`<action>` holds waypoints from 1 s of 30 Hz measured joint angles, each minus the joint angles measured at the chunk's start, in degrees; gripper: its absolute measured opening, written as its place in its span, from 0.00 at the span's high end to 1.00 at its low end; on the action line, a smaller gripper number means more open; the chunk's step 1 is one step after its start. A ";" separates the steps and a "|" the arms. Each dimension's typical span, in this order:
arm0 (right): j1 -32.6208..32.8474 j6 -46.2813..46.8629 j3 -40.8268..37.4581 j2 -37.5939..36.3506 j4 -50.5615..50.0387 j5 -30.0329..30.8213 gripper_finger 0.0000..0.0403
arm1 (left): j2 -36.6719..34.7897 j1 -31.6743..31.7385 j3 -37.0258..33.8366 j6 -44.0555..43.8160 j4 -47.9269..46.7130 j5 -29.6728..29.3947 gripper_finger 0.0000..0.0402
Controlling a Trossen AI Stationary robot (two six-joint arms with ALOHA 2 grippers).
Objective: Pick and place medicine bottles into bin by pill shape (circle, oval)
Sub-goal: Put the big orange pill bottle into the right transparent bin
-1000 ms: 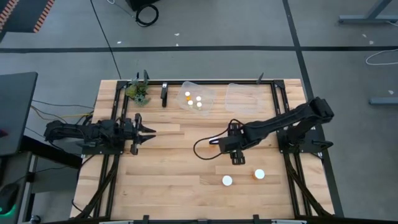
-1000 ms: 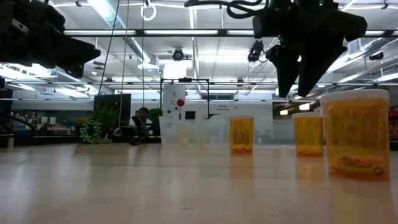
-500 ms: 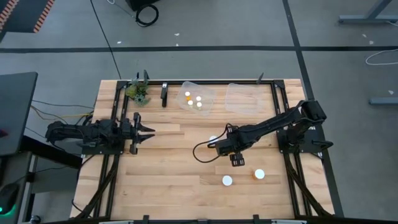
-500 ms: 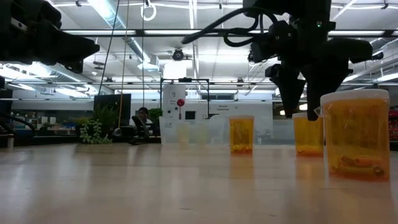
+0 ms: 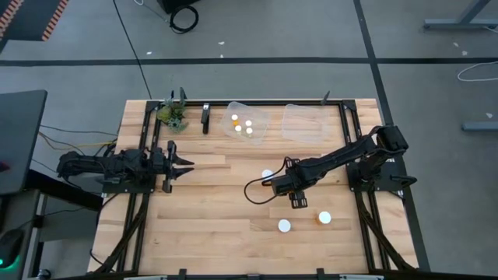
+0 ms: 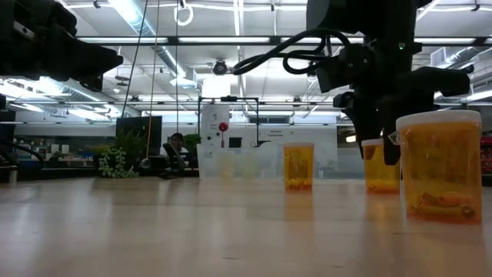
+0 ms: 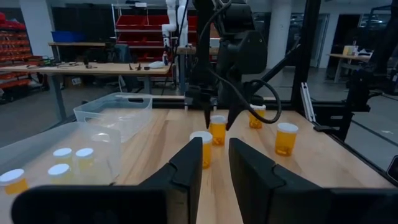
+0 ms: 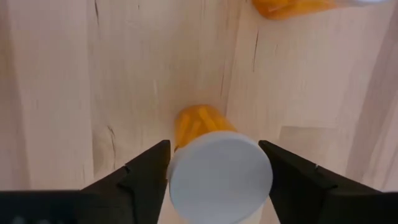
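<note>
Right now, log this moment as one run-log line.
right gripper: straddling bottle, jaws not yet shut | left gripper: waiting at left side | left bin: four bottles | table: four bottles

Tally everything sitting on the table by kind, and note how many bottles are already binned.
Medicine bottles: 8 (4 in one clear bin, 4 loose on the table)
Clear bins: 2 (second bin)
Green plant: 1
Total: 11
</note>
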 joint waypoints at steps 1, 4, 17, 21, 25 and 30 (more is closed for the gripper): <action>0.00 0.01 0.00 0.00 0.03 -0.01 0.41 | 0.00 0.00 0.00 0.00 0.04 0.00 0.79; -0.02 0.02 0.00 0.00 0.03 0.00 0.45 | 0.01 0.00 -0.02 -0.15 0.45 -0.06 0.79; -3.04 -4.33 1.58 -2.99 -2.05 -0.04 0.45 | 0.11 0.00 -0.07 -2.95 2.50 -0.24 0.78; -7.48 -6.33 1.86 -4.04 -2.33 -2.31 0.45 | 0.11 0.00 -0.07 -2.93 2.64 -0.11 0.79; -11.27 -8.66 1.86 -4.13 -2.72 -3.81 0.45 | 0.11 0.00 -0.07 -2.93 2.42 -0.10 0.79; -15.89 -11.66 2.54 -4.13 -5.44 -4.70 0.45 | 0.11 0.00 -0.07 -2.93 2.48 -0.09 0.77</action>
